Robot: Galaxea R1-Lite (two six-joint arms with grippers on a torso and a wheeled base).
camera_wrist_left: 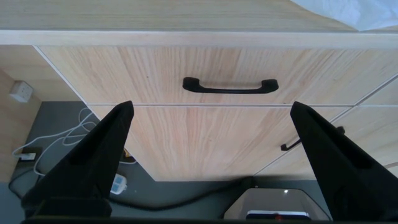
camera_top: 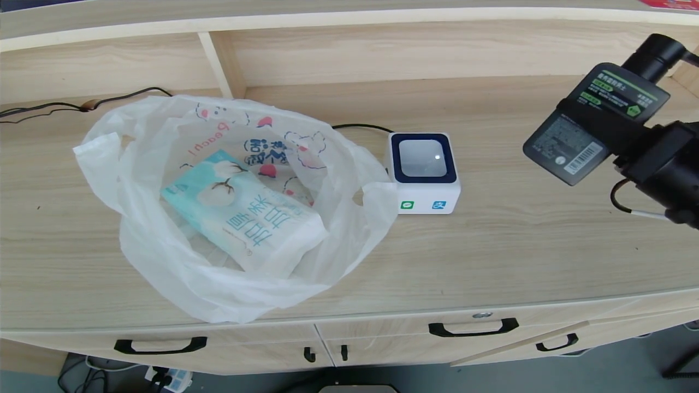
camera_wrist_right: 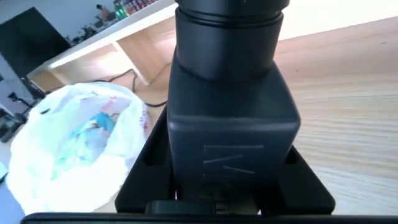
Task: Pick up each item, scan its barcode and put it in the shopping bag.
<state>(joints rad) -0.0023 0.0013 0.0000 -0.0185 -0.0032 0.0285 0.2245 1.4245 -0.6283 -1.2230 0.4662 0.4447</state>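
Observation:
A black bottle [camera_top: 595, 123] with a green-and-white label hangs in the air at the far right, above the counter, with my right gripper [camera_top: 631, 144] shut on its lower body. Its barcode [camera_top: 585, 159] faces up toward the head view. In the right wrist view the bottle [camera_wrist_right: 230, 106] stands between the fingers [camera_wrist_right: 146, 168]. The white scanner [camera_top: 423, 172] sits mid-counter, left of the bottle. The white shopping bag [camera_top: 104, 164] lies open at the left, holding a blue tissue pack [camera_top: 246, 213]. My left gripper [camera_wrist_left: 211, 168] is open, low in front of a drawer.
A black cable [camera_top: 82, 103] runs along the back of the wooden counter [camera_top: 519, 245]. A shelf divider [camera_top: 221, 63] stands behind the bag. Drawers with black handles [camera_top: 472, 327] line the counter's front. Bare counter lies between scanner and bottle.

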